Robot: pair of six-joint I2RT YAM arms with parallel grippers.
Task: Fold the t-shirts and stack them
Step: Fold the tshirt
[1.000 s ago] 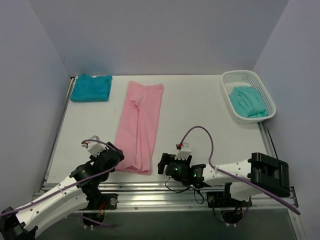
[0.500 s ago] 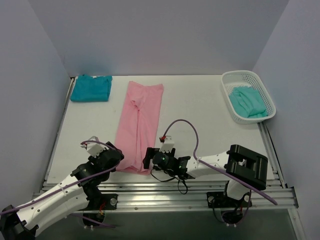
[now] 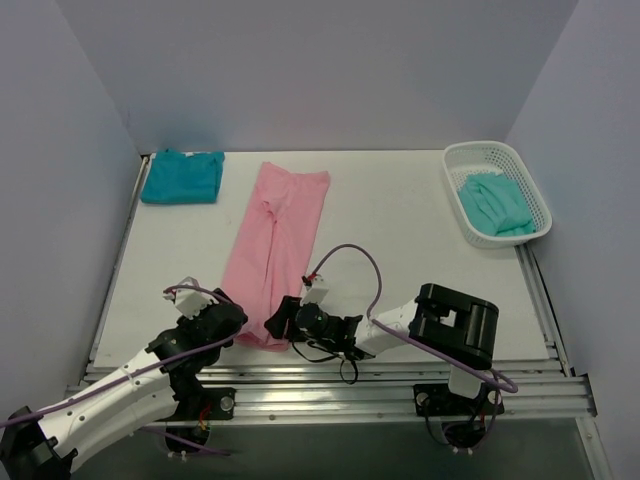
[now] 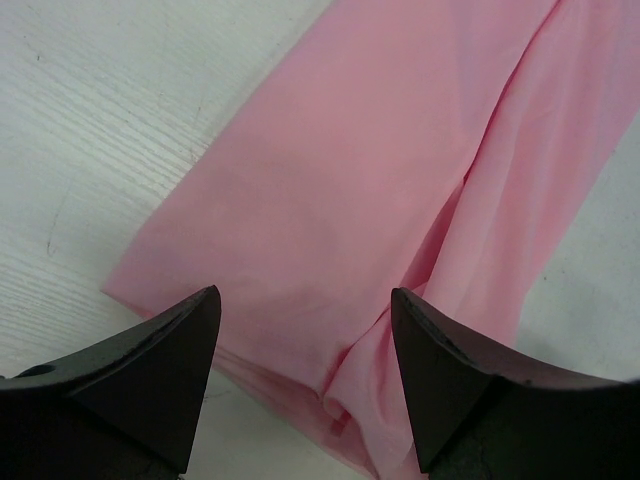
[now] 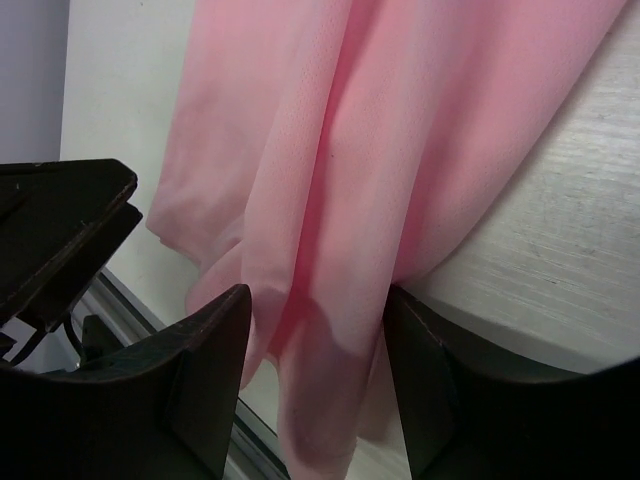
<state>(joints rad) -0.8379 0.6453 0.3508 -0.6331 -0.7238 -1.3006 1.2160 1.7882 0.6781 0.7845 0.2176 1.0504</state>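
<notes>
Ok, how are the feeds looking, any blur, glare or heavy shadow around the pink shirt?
Top external: even light, sharp, no glare on the pink t-shirt. Left wrist: cloth and table grain crisp; left fingers dark, slightly soft. Right wrist: cloth very close and a little soft, shaded in its folds; right fingers near black.

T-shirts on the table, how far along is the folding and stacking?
Done: the deep teal t-shirt lies folded at the far left corner. In hand: the pink t-shirt is a long strip, with the left gripper open over its near end and the right gripper straddling it. Left: the mint t-shirt sits in the basket; nothing is stacked.
</notes>
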